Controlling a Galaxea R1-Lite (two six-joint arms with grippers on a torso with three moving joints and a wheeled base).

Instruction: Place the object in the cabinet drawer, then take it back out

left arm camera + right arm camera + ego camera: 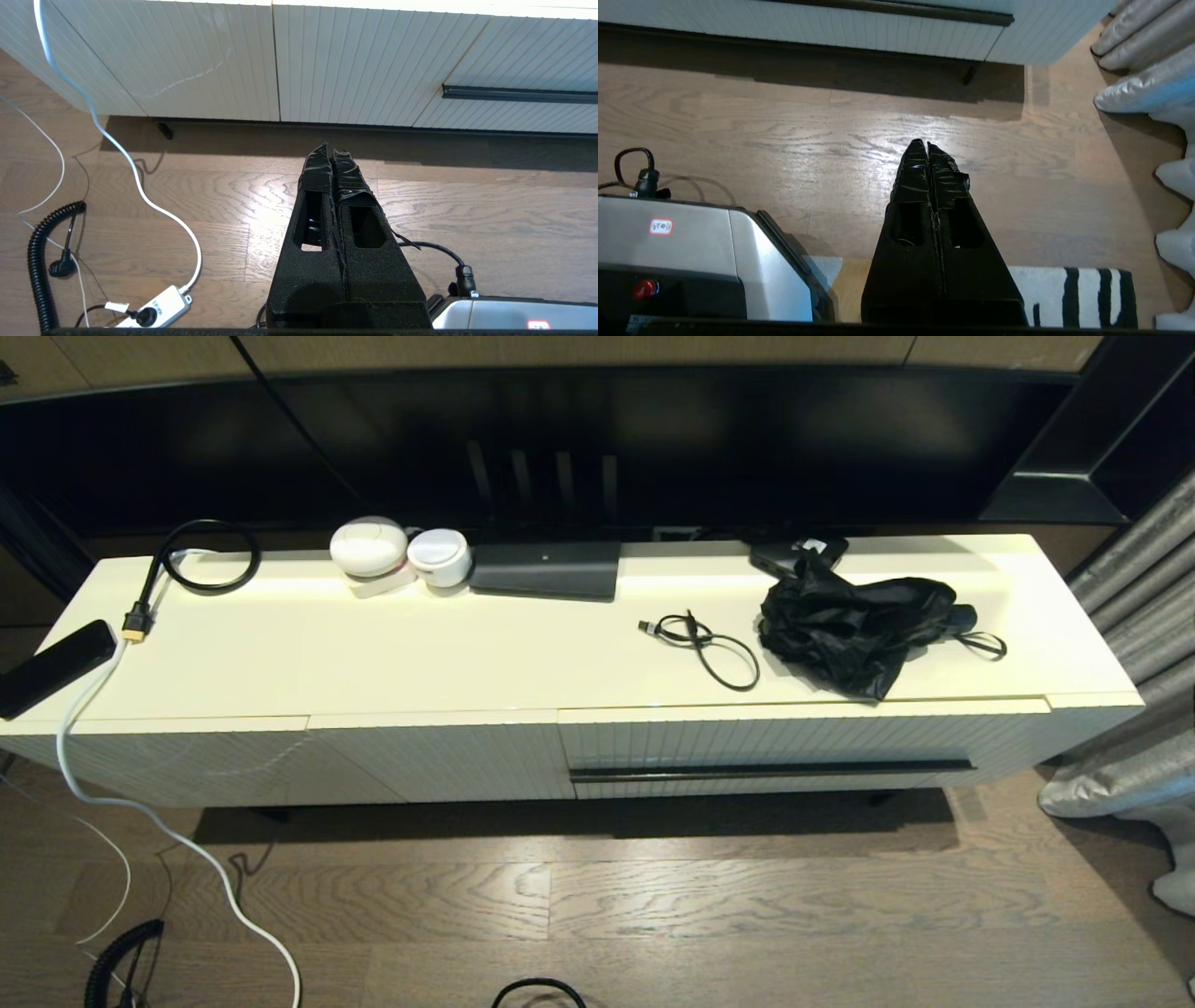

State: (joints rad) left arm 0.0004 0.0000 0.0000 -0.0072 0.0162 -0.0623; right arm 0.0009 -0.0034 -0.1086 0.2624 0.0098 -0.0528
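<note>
The cabinet drawer [803,747] is shut, flush with the cabinet front below the counter [420,653], its black handle bar [773,770] running level along the front. A crumpled black object [854,630] lies on the counter directly above it. Both hands hang low over the floor, empty, fingers pressed together: right hand [928,148] faces the drawer's end and appears nearer; left hand [330,150] faces the plain ribbed panels.
</note>
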